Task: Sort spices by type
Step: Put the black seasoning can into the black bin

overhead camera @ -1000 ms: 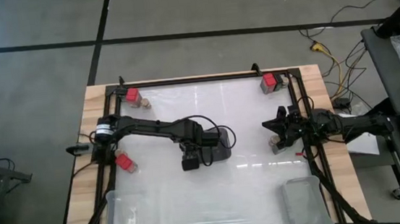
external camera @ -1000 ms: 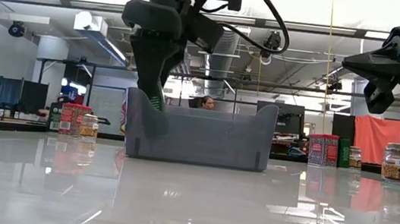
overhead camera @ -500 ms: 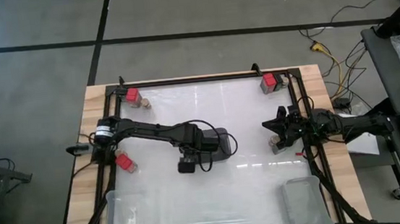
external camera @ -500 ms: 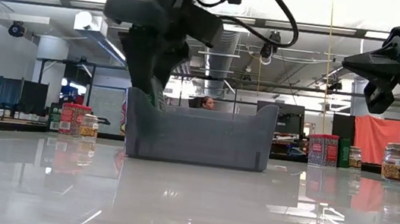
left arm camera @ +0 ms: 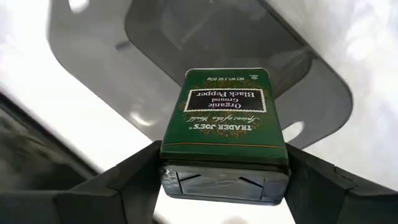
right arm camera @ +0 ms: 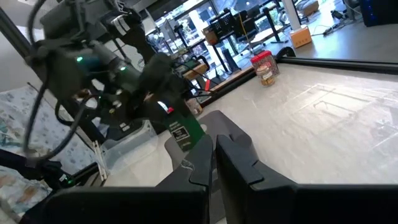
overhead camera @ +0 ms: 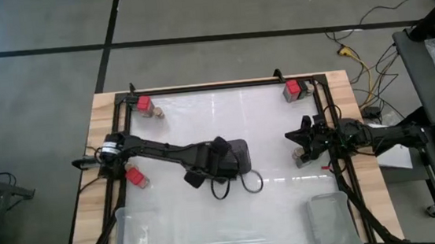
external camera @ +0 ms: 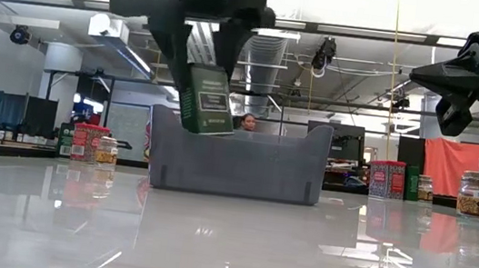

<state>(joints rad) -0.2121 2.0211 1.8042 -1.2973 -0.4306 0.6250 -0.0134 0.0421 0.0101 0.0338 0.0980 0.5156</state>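
Observation:
My left gripper (overhead camera: 196, 177) grips a green black-pepper tin (external camera: 205, 100), held over the left end of the grey slotted holder (overhead camera: 236, 157) in the middle of the table. Red spice boxes stand at the far left (overhead camera: 145, 105), far right (overhead camera: 294, 90) and left edge (overhead camera: 134, 175), each with a small jar beside it. My right gripper (overhead camera: 291, 137) waits shut at the right edge, level, above the table, with a jar (overhead camera: 300, 160) below it. My left gripper pinches the tin at its dark lid end (left arm camera: 224, 177), one finger (left arm camera: 134, 174) on each narrow side. The fingers come from above, slanting down. The tin hangs tilted below them, label outward, clear of the table, its lower end (external camera: 213, 129) about level with the holder's rim.
Two clear plastic bins sit at the near edge, one left (overhead camera: 144, 231) and one right (overhead camera: 330, 219). A black frame (overhead camera: 214, 87) runs round the white tabletop. A loose cable loop (overhead camera: 243, 184) from the left arm hangs near the holder.
My left gripper has risen and shifted a little toward the table's right edge while rolling its wrist. The green tin, which stood down in the holder's left end, has come up out of it and turned, so its label now faces the low camera.

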